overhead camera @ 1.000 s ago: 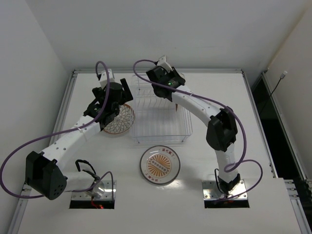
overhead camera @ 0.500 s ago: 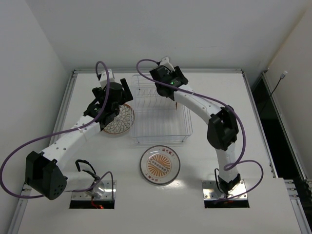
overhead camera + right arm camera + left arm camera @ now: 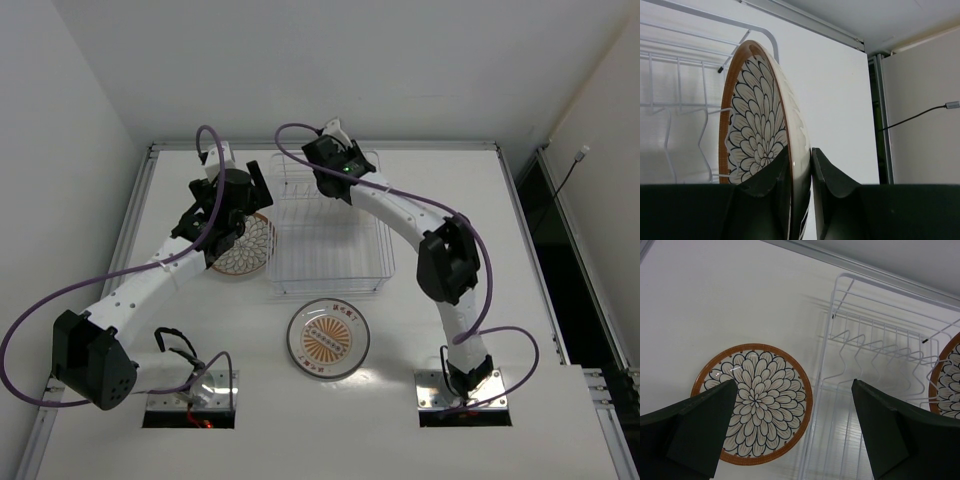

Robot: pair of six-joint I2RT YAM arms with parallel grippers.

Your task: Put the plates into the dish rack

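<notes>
While my right pincer is clamped on the rim of a brown-rimmed petal plate, one finger on each face, that plate stands on edge, close to upright. Its patterned face is turned toward the wire dividers of the dish rack.

- Held plate: over the far end of the rack. A thin wire crosses its lower edge in the right wrist view. I cannot tell whether the edge sits in a slot or hangs just above it. The left wrist view catches a sliver of the same plate at the picture's right edge.
- Left pincer: spread wide, holding nothing. It hovers above the rack's left wall and the plate beside it.
- Second brown-rimmed plate: flat on the bench, face up, just beside the rack's left wall, outside the wires.
- Sunburst plate: white rim, orange centre, flat on the bench near the rack's near edge, apart from it, between my two arm bases.
- Rack interior: apart from the held plate, only bare wire shows.
</notes>
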